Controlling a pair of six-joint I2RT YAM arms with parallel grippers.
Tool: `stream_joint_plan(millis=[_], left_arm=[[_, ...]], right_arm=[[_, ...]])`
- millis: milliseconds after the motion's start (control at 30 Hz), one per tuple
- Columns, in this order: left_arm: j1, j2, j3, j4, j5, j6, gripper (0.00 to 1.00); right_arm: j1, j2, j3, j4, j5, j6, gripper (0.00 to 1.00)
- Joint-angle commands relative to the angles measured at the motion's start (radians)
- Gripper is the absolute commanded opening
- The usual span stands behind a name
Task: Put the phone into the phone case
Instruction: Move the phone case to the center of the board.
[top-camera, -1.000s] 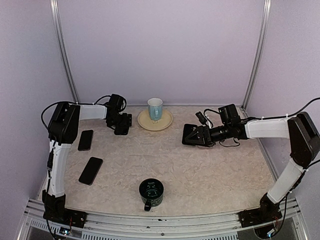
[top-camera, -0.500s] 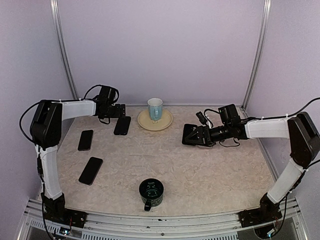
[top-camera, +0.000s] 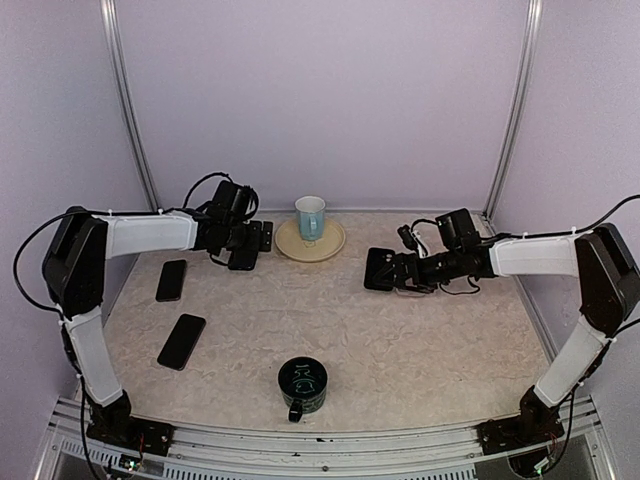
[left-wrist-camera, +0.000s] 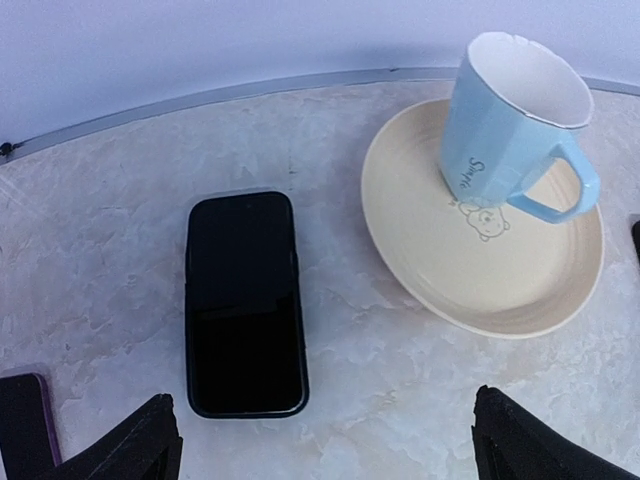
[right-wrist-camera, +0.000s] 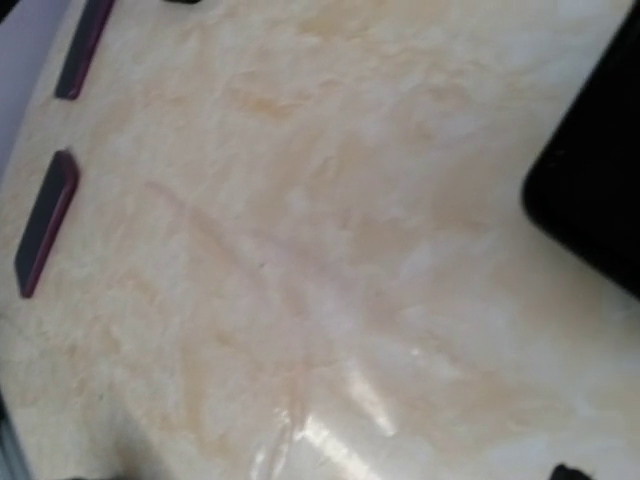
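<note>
A black phone (left-wrist-camera: 245, 300) with a dark rim lies flat on the table beside the plate, screen up. In the top view the phone (top-camera: 242, 263) is partly hidden under my left gripper (top-camera: 250, 243). My left gripper (left-wrist-camera: 325, 455) hovers above it, open, with its fingertips (left-wrist-camera: 140, 450) spread wide and nothing between them. Two more dark slabs with purple edges, one farther back (top-camera: 171, 280) and one nearer (top-camera: 181, 341), lie at the left; I cannot tell which is the phone case. My right gripper (top-camera: 383, 270) stands open and low over the table at the right, empty.
A pale blue cup (top-camera: 310, 215) stands on a cream plate (top-camera: 328, 243) at the back centre. A dark green mug (top-camera: 303, 385) sits near the front edge. The booth walls close in the back and both sides. The right wrist view shows the purple-edged slabs (right-wrist-camera: 45, 220) across the table.
My left gripper drew back to the left, uncovering the black phone on the table, then swung right again over it. The right gripper shifted only slightly.
</note>
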Motion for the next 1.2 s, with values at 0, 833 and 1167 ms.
stream_joint_plan(millis=[0,833,1167], left_arm=[[-0.07,-0.038,0.002,0.013,-0.001,0.027,0.99],[-0.221,0.104,0.127,0.016,-0.008,0.001,0.99],[-0.217,0.087,0.115,0.016,-0.057,-0.001,0.99]], right_arm=[[-0.015,0.022,0.042,-0.029,0.081,-0.004,0.96],[-0.011,0.211,0.139,-0.041,0.2,0.07,0.86],[0.019,0.242,0.152,-0.037,0.216,0.079,0.89]])
